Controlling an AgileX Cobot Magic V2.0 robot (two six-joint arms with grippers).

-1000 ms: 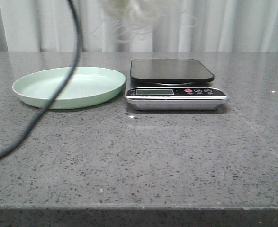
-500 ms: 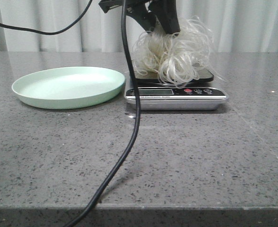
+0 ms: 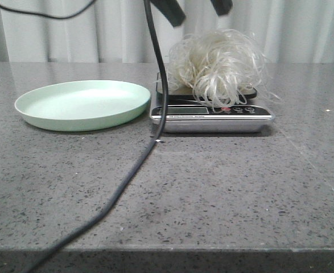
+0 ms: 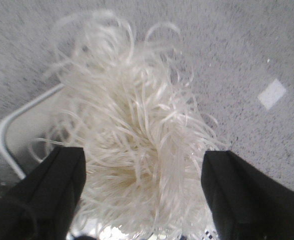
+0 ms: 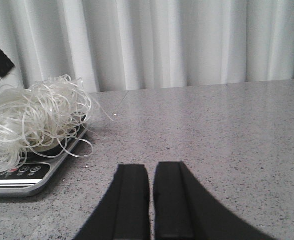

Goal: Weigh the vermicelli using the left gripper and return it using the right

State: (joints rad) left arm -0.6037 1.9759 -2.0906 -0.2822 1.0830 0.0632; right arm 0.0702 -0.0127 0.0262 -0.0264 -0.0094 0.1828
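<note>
The vermicelli point(image 3: 215, 65), a fluffy white tangle, rests on the platform of the kitchen scale point(image 3: 212, 120), and some strands hang over the display. My left gripper point(image 3: 196, 7) is open just above it, with only its two black fingertips showing at the top edge. In the left wrist view the fingers point(image 4: 56, 185) stand wide apart on either side of the vermicelli point(image 4: 136, 135), not pinching it. My right gripper point(image 5: 152, 172) is shut and empty, low over bare table to the right of the scale point(image 5: 16, 181) and the vermicelli point(image 5: 31, 120).
An empty pale green plate point(image 3: 81, 105) sits left of the scale. The left arm's black cable point(image 3: 158, 85) hangs down in front of the scale's left end and trails across the table toward the front edge. White curtains hang behind the table.
The left gripper has opened and risen, leaving the vermicelli resting on the scale. The cable has shifted slightly.
</note>
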